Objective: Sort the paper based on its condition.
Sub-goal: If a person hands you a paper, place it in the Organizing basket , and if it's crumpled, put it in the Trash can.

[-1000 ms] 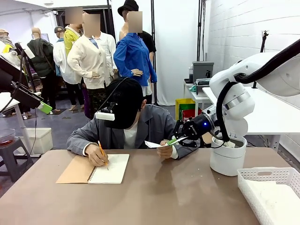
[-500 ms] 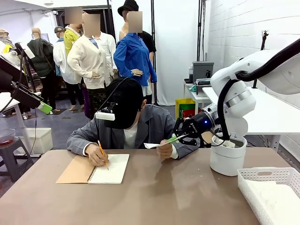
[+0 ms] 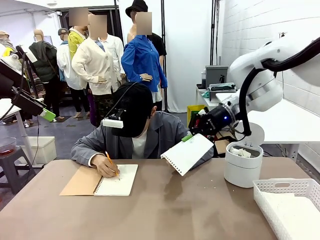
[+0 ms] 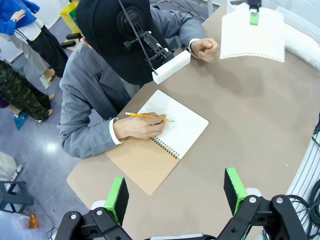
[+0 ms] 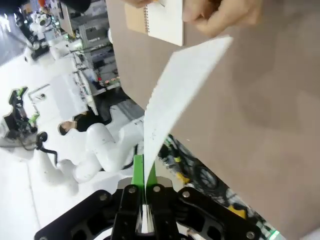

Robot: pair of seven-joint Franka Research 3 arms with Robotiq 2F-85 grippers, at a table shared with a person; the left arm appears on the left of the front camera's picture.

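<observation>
A smooth flat sheet of paper with a torn perforated edge hangs in the air above the table's far middle. My right gripper is shut on its top corner. In the right wrist view the sheet rises edge-on from between the shut green pads. From the left wrist the same sheet shows far off, beyond the person's fist. My left gripper hangs open high above the near table edge, holding nothing. Crumpled white paper lies in the white bin.
A person writes with a pencil in a spiral notebook at the far left of the table. A white lattice basket with flat sheets stands at the front right.
The person's hand has let go of the sheet. My right gripper has lifted up and back with it, and the sheet now hangs tilted, its face showing.
</observation>
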